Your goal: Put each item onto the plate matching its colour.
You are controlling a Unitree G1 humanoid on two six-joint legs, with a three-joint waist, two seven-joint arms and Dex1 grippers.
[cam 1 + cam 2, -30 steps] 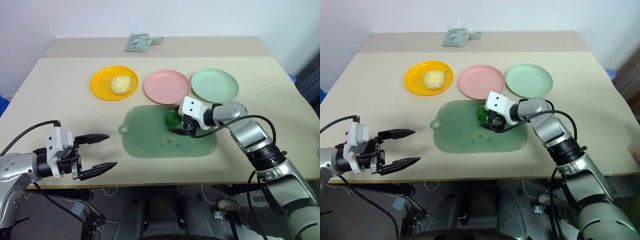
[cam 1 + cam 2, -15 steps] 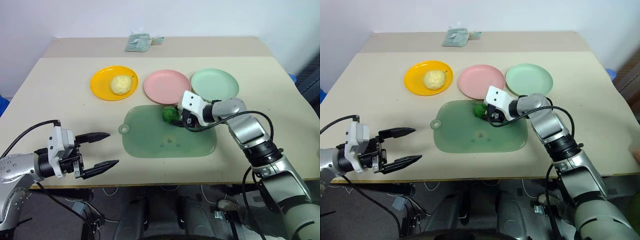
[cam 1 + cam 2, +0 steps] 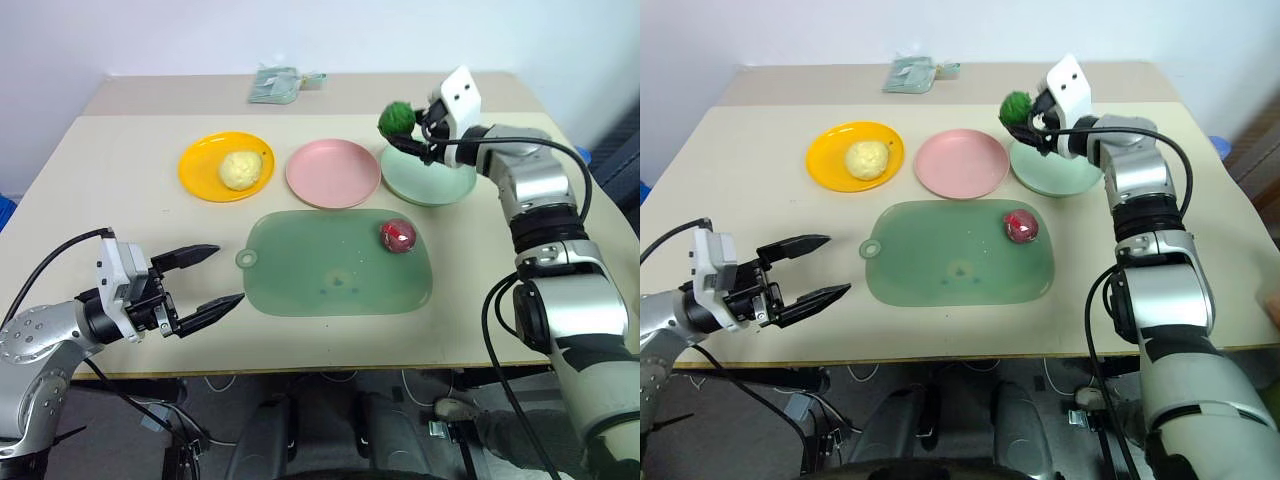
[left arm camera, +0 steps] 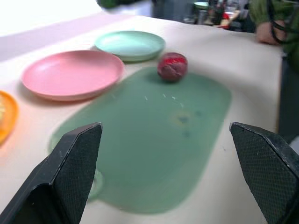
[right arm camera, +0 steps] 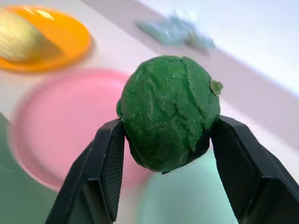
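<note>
My right gripper (image 3: 407, 128) is shut on the dark green knobbly ball (image 3: 396, 118) and holds it in the air over the near left rim of the mint green plate (image 3: 432, 180). The green ball (image 5: 168, 112) sits between both black fingers. The pale yellow bumpy item (image 3: 242, 169) lies on the yellow plate (image 3: 196, 170). Nothing lies on the pink plate (image 3: 332, 172). The shiny red ball (image 3: 397, 235) rests on the right part of the translucent green mat (image 3: 320, 265). My left gripper (image 3: 206, 276) hovers open near the table's front left edge, holding nothing.
A grey-green crumpled packet (image 3: 278, 84) lies at the far edge of the table (image 3: 110, 210). The three plates stand in a row behind the mat.
My right gripper closed on the green ball on the mat, lifted it and carried it back and right above the mint plate. The red ball now shows on the mat.
</note>
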